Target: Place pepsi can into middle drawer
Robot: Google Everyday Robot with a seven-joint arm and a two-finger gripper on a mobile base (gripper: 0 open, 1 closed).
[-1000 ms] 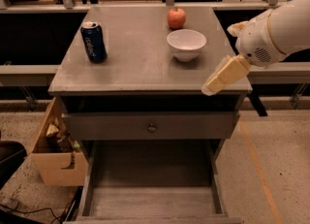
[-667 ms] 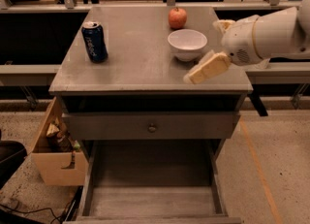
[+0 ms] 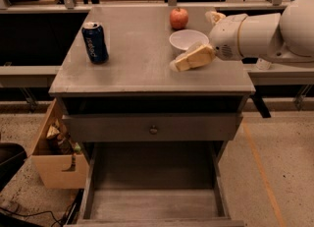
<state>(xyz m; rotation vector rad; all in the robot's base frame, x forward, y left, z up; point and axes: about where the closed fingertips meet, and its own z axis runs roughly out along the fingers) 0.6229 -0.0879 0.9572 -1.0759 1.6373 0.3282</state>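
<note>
The pepsi can point(image 3: 94, 42) stood upright near the counter's point(image 3: 137, 71) left edge, well apart from the claw point(image 3: 189, 59), which hung just beside the white bowl point(image 3: 188, 38). A good approach would cross leftward, clear of the bowl, meeting the can squarely at mid-height. The claw was apart. The open middle drawer point(image 3: 154, 204) was cut off at its front.

My gripper point(image 3: 185, 61), matt plastic, beside glossy bowl point(image 3: 188, 38); pepsi can point(image 3: 95, 43), shiny metal; middle drawer point(image 3: 153, 203), matt metal.
</note>
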